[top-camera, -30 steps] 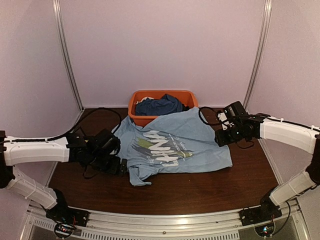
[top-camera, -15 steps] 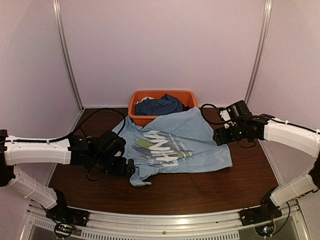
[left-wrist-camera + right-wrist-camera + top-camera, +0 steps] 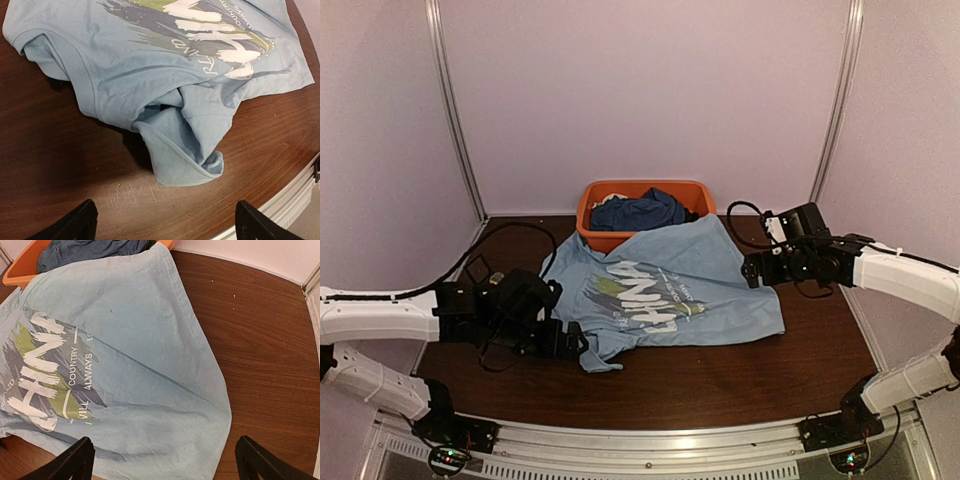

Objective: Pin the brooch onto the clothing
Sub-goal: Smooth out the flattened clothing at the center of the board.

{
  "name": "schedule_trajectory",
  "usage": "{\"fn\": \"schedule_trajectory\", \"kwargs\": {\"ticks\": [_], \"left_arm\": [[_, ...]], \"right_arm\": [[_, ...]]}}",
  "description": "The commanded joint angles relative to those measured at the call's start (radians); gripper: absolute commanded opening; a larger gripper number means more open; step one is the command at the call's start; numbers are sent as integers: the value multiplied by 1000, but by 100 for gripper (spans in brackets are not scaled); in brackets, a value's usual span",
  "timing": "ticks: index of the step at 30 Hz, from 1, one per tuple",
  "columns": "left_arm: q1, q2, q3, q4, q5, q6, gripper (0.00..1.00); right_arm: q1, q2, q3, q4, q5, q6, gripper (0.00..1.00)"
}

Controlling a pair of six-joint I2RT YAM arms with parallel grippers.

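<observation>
The clothing (image 3: pixel 670 295), a light blue T-shirt with a white, green and yellow print, lies spread on the brown table. One sleeve (image 3: pixel 185 160) is crumpled at its near left corner. My left gripper (image 3: pixel 570 340) hovers by that sleeve, and the left wrist view shows it (image 3: pixel 165 227) open with only bare wood between its fingertips. My right gripper (image 3: pixel 752 270) hangs over the shirt's right edge. In the right wrist view it (image 3: pixel 167 465) is open above the cloth (image 3: pixel 140 365) and holds nothing. The brooch is out of view in every frame.
An orange basket (image 3: pixel 692 190) with a dark blue garment (image 3: pixel 638 212) stands at the back, and the shirt's far hem rests against it. A metal rail (image 3: pixel 650 445) runs along the table's near edge. Bare wood (image 3: pixel 270 340) lies right of the shirt.
My right gripper's jaws have spread wide and it has risen slightly. The left gripper has slid a little right toward the crumpled sleeve.
</observation>
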Motion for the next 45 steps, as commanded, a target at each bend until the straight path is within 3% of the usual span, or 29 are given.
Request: {"fn": "schedule_trajectory", "kwargs": {"ticks": [1,8,15,28,37,45], "left_arm": [[-5,-34,-28,42,28,-49,98],[-6,-104,-64,44,40,-141,98],[-21,-119,-106,93,35,-189,95],[-28,129,-18,129,-77,-169,91],[-13,205,58,145,-118,-110,90],[-7,289,68,144,-105,-111,80]], "right_arm": [[8,-18,-22,44,21,24,100],[7,-24,-3,-19,58,5,100],[7,-93,-83,71,20,34,100],[7,-107,-125,93,-18,37,99],[9,-93,-119,79,-14,16,98],[9,-91,-118,85,-15,12,97]]}}
